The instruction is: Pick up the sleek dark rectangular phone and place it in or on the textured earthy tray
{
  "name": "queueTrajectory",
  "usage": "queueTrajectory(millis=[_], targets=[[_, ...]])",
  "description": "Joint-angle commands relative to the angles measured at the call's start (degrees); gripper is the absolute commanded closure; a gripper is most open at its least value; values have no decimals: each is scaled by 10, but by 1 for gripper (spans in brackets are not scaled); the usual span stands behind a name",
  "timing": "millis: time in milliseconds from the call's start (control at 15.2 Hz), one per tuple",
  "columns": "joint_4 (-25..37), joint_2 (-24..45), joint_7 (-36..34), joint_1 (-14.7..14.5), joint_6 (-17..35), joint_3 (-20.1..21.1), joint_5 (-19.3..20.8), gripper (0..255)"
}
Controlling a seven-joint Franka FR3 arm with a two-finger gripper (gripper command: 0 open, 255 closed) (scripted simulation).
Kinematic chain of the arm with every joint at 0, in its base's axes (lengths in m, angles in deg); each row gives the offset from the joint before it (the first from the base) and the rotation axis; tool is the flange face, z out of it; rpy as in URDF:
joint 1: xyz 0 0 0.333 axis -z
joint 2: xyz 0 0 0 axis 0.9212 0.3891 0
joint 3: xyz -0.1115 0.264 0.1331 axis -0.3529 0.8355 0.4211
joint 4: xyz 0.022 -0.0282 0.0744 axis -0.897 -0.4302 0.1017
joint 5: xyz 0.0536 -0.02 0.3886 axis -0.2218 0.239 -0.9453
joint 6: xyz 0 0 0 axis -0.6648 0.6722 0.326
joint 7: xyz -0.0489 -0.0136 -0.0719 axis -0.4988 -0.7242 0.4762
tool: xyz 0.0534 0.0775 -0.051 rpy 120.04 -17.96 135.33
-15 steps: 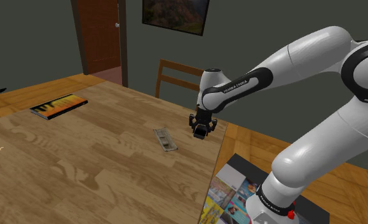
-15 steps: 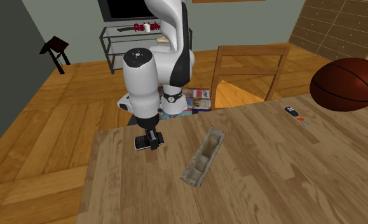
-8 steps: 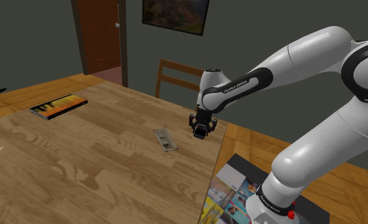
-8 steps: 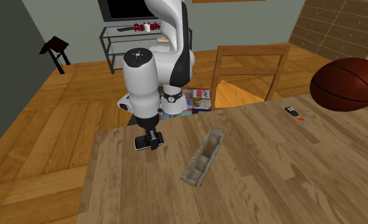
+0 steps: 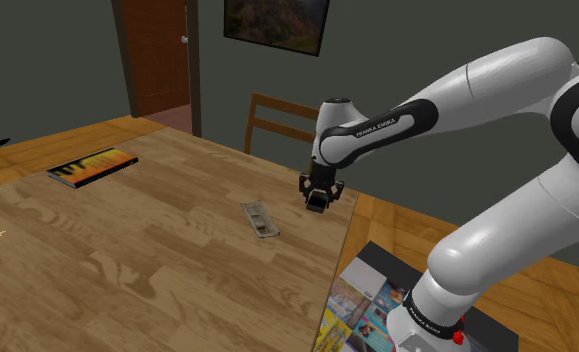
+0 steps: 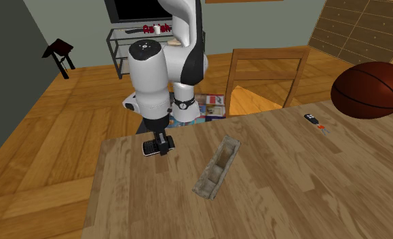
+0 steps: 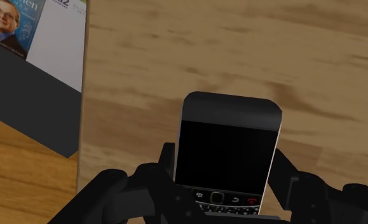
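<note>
My black gripper is shut on a dark rectangular phone with a black screen and a small keypad. The fingers clasp the phone's two long sides, and it hangs just above the wooden table near the table's corner. One end of the phone sticks out from the gripper toward the second exterior view's left. The tray, a long narrow brownish-grey dish with a rough surface, lies on the table a short way to the second exterior view's right of the gripper. In the shoulder view the tray is just left of the gripper.
The table edge runs close under the gripper, with magazines on the floor below. A wooden chair stands at the table's side. A book lies far off on the table. A small remote and a brown ball are at the second exterior view's right.
The gripper has risen a little from the table with the phone in it, and the arm's forearm is higher. The tray has not moved.
</note>
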Motion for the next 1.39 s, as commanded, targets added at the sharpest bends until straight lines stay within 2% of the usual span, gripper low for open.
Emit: queueTrajectory(millis=[0,1122,1320], targets=[[7,-10,3,0,-17,-2,-2,255],[88,-70,16,-3,-157,-13,-9,255],[107,-53,-27,-20,-160,19,-20,255]])
